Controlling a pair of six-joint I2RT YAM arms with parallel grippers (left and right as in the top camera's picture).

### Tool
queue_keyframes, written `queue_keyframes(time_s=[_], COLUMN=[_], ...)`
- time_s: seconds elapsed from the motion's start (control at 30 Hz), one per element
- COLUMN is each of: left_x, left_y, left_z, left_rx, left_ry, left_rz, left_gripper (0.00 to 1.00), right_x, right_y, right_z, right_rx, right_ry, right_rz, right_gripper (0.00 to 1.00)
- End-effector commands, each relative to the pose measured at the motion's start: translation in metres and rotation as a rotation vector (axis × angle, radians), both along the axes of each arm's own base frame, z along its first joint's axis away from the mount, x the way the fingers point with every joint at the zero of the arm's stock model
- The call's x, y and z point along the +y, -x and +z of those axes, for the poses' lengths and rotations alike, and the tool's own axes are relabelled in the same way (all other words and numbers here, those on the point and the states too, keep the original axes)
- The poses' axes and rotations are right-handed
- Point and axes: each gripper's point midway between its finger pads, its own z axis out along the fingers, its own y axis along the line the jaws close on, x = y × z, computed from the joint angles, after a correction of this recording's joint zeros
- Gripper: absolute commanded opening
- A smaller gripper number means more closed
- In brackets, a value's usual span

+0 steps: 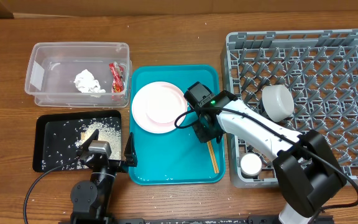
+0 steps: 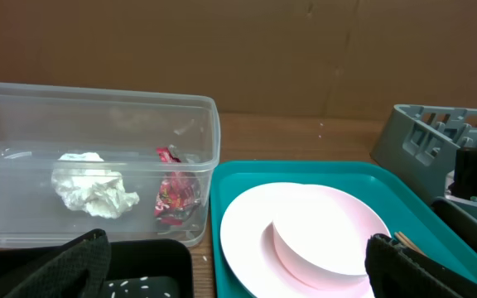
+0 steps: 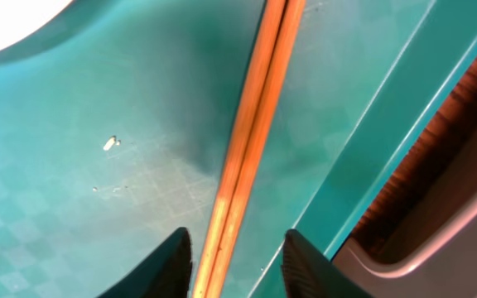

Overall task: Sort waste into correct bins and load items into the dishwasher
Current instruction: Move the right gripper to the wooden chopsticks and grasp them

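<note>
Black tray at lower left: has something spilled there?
Yes: white grains lie on the black tray, mostly in one dense patch; a stray grain also sits on the teal tray.

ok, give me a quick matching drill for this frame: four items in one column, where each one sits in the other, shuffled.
Items:
1. tissue wad
2. plate
3. bowl
4. rice grains

Places:
A. black tray
B. dish rack
C. clear tub
D. teal tray

Pairs: 1-C, 2-D, 3-B, 4-A
</note>
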Motion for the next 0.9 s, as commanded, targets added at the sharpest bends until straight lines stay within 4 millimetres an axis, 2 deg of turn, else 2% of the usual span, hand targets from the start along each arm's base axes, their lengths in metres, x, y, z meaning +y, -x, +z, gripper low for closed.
queue_keyframes(time_s=[0.0, 0.13, 0.33, 0.63, 0.67, 0.77, 0.8, 0.87], left_x=[-0.003, -0.003, -0.003, -0.003, -0.003, -0.003, -0.003, -0.003], left_y=[0.000, 0.000, 0.000, 0.000, 0.000, 0.000, 0.000, 0.000], left_z=[0.000, 0.000, 0.000, 0.000, 0.000, 0.000, 0.000, 0.000], left_rx=[-0.008, -0.009, -0.009, -0.009, -0.008, -0.009, -0.009, -0.009], left_ry=[-0.003, -0.003, -0.003, -0.003, -0.003, -0.003, -0.003, -0.003], left_rz=[-0.012, -0.012, -0.012, -0.012, -0.012, -0.012, -0.012, -0.012], left_gripper=[1.00, 1.00, 1.00, 1.00, 1.00, 1.00, 1.00, 1.00], right_x=[0.011, 0.016, 0.015, 0.013, 0.013, 0.013, 0.013, 0.014], right_y=[0.001, 0.003, 0.004, 0.002, 0.002, 0.003, 0.003, 0.002], right_z=[0.010, 0.000, -0.026, -0.048, -0.048, -0.048, -0.047, -0.040], right_rx=[0.005, 0.016, 0.019, 0.043, 0.042, 0.048, 0.050, 0.055], right_ry=[-0.067, -0.085, -0.087, -0.065, -0.066, -0.062, -0.061, -0.060], right_rz=[0.055, 0.077, 0.075, 0.070, 0.069, 0.069, 0.069, 0.044], right_gripper=[0.32, 0.30, 0.29, 0.29, 0.27, 0.07, 0.04, 0.04])
